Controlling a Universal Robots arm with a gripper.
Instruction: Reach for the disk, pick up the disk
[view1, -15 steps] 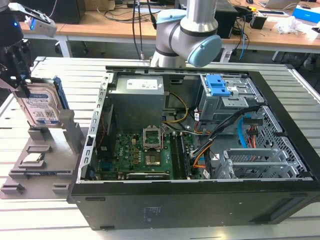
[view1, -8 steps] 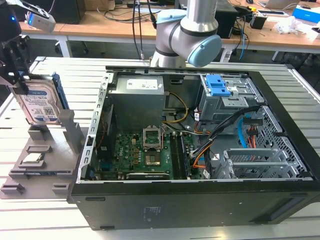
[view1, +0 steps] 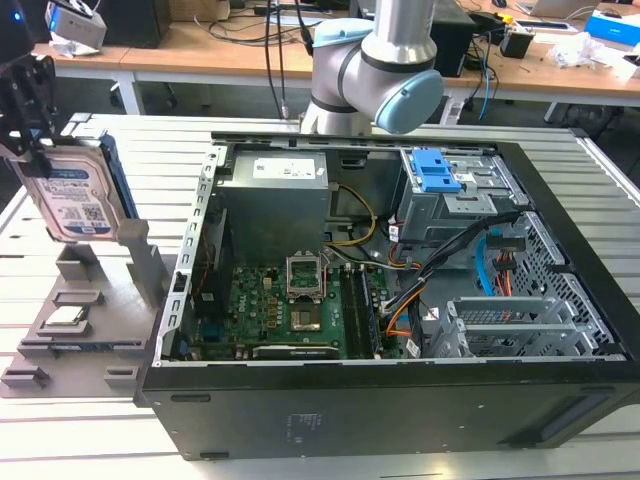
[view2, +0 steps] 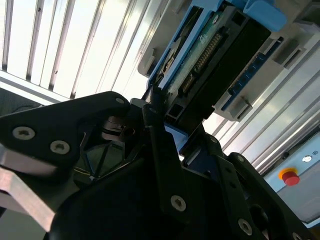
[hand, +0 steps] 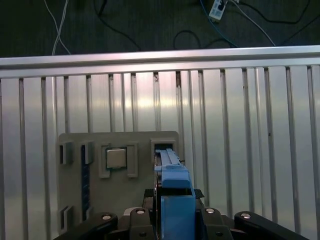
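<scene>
The disk (view1: 75, 195) stands upright on its edge at the exterior view's left, a silver drive with a white-and-blue label in a blue carrier. Its lower edge is at the slot of the grey fixture (view1: 75, 262); I cannot tell whether it is clear of the slot. My black gripper (view1: 35, 140) comes down on it from above and is shut on its top part. In the first wrist view the carrier's blue edge (hand: 173, 200) sits between the black fingers (hand: 150, 193). The second wrist view shows the disk's (view2: 210, 55) circuit-board side beyond the gripper (view2: 165, 125).
An open computer case (view1: 580, 215) lies beside the fixture on the exterior view's right, with the arm's base (view1: 375, 70) behind it. A small silver chip (hand: 119, 159) rests in the grey fixture plate (hand: 70, 190). The slatted metal table (view1: 80, 430) runs under everything.
</scene>
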